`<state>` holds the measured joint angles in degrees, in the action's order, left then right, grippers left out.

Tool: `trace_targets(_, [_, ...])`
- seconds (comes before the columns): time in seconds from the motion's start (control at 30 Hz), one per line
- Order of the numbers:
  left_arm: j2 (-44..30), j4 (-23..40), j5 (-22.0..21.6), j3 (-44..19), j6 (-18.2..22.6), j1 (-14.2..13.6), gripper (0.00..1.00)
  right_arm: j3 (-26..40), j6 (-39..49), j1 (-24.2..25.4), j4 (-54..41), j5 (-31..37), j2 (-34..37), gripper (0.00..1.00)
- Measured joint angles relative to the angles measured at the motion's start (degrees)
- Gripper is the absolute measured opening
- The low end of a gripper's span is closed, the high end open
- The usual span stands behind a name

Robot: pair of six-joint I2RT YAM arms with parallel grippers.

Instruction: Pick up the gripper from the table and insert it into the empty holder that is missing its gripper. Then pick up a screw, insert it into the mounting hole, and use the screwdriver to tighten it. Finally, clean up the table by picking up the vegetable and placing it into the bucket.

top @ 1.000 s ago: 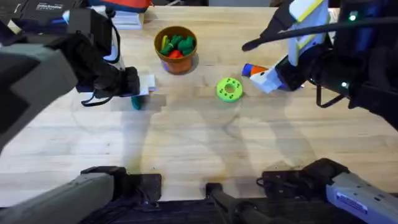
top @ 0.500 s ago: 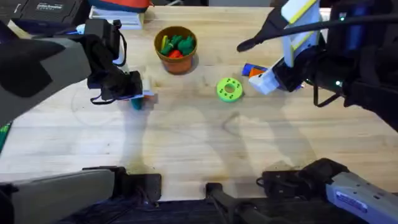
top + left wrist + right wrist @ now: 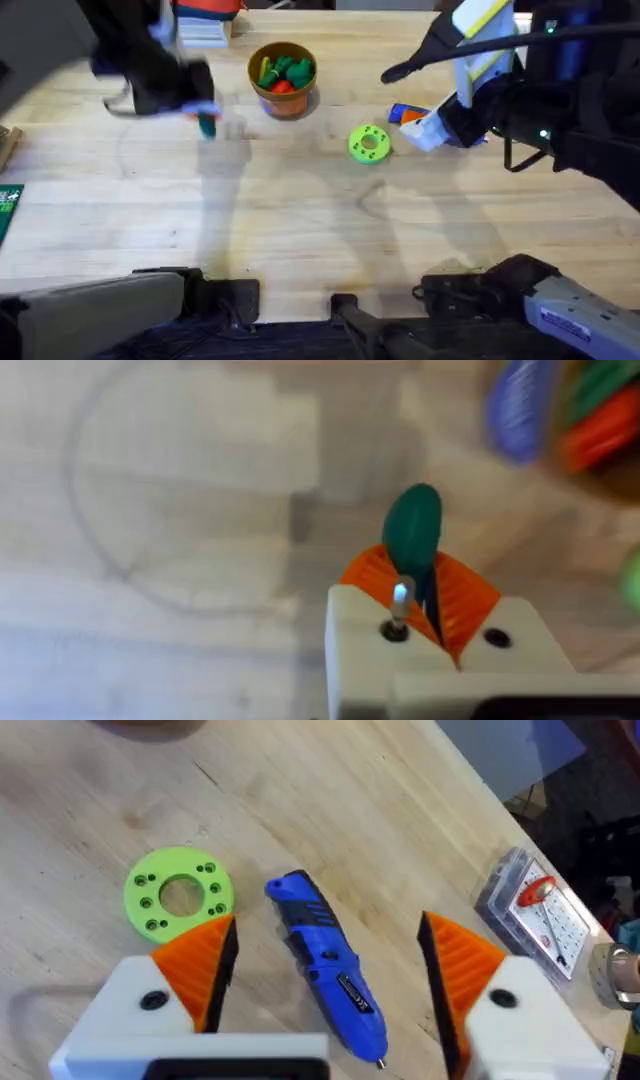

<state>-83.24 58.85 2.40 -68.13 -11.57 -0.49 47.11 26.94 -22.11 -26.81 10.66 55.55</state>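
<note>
Near the table's (image 3: 320,230) right edge: right pincer (image 3: 325,955) spread wide, hovering over the screwdriver (image 3: 328,962), which lies flat on the wood between the orange pads (image 3: 200,958). Just beside it, toward the middle: lime-green disc (image 3: 368,143) with holes. Toward the far left: left pincer (image 3: 415,595) raised above the table, clamped narrow on the vegetable (image 3: 412,532), its dark green tip poking out past the orange pads. Close to the far edge, beside that arm: bucket (image 3: 284,97), holding bunched green, red and yellow toy vegetables (image 3: 283,73).
</note>
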Motion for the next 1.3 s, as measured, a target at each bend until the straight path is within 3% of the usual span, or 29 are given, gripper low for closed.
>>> trace_targets(0.13, [0.1,-7.9,4.5,-6.3,0.0,-2.3,0.021,0.0,0.0,0.0,0.0,0.0,0.0,0.993])
trace_targets(0.4, [-1.9,-24.7,9.5,-6.9,-3.1,-11.3,0.021,0.0,0.0,0.0,0.0,0.0,0.0,0.994])
trace_targets(0.53, [-5.5,-25.6,8.4,-6.9,-3.5,-14.2,0.021,0.0,0.0,0.0,0.0,0.0,0.0,0.994])
trace_targets(0.7, [-8.7,-25.3,5.4,-6.9,-3.5,-14.4,0.021,0.0,0.0,0.0,0.0,0.0,0.0,0.994])
trace_targets(0.83, [-9.2,-24.8,4.3,-6.9,-3.5,-14.4,0.688,0.0,0.0,0.0,0.0,0.0,0.0,0.994])
trace_targets(0.9, [-9.2,-24.9,4.1,-6.9,-3.8,-14.4,0.945,0.0,0.0,0.0,0.2,0.0,0.0,0.994])
trace_targets(1.1, [-8.2,-21.1,3.8,-7.6,-3.6,-14.4,0.985,1.6,-2.1,0.0,-2.1,0.0,-0.6,0.994])
trace_targets(1.3, [0.6,-11.3,3.8,-10.5,1.1,-14.4,0.985,11.0,-5.2,0.0,-13.0,0.0,-5.3,0.994])
